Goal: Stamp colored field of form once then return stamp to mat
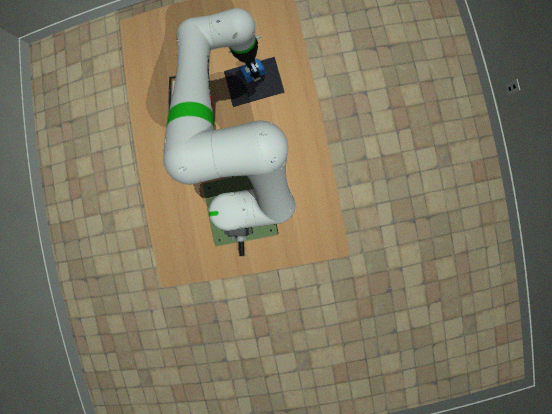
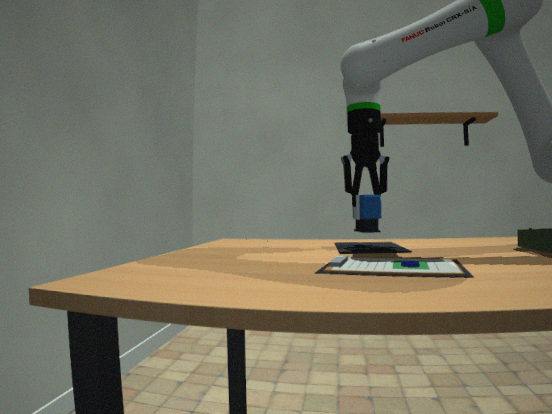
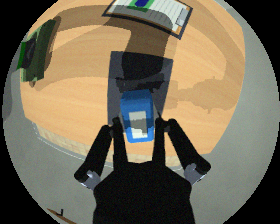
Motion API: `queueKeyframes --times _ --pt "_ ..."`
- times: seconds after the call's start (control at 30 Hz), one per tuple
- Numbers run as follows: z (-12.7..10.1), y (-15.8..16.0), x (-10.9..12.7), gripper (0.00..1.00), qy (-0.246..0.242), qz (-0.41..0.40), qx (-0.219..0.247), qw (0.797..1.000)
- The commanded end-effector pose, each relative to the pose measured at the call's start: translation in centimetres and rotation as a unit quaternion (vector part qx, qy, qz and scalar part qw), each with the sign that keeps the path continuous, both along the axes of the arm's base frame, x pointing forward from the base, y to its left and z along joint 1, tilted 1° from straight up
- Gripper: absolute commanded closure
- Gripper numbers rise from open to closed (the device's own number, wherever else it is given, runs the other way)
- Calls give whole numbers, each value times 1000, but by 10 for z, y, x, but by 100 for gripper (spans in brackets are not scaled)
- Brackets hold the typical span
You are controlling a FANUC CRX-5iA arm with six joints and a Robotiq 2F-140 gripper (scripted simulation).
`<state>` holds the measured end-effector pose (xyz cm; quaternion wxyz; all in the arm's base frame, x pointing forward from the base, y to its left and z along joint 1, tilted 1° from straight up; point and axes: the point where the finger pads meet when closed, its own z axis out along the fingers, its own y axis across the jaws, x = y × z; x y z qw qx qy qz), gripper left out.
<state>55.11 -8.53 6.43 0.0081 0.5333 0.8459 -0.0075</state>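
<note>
A wooden counter (image 2: 200,292) on dark legs is standing on a tan tiled floor (image 1: 400,222) beside grey walls. A large white arm (image 1: 225,147) with green bands is rising from a green base plate (image 1: 270,230) at one end of the counter, bending back on itself and reaching over the far part of the surface.

A dark mat (image 1: 267,92) is lying flat on the counter under the end of the arm. Just beside the mat, in the exterior view, the form (image 2: 445,267) is lying flat as a white lined sheet on a dark backing. Its green field (image 2: 422,265) is carrying a dark blue rectangular mark (image 2: 410,263) inside it.

The black gripper (image 2: 365,192) is pointing straight down above the mat. Its fingers (image 2: 350,177) are pinching the blue stamp (image 2: 370,208), one on each side of its upper part, at a moderate spread. The stamp is hanging upright in the air, its dark foot clear of the mat, with a gap showing between them in the exterior view. In the wrist view the stamp is showing directly over the mat, with the form well beyond it.
</note>
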Motion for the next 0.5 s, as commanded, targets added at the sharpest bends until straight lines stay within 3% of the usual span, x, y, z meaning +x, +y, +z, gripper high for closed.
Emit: queueKeyframes --times 0.0,0.47 --pt "0 0 0 80 0 0 0 1000" --pt "1 10 -6 80 0 0 0 1000"
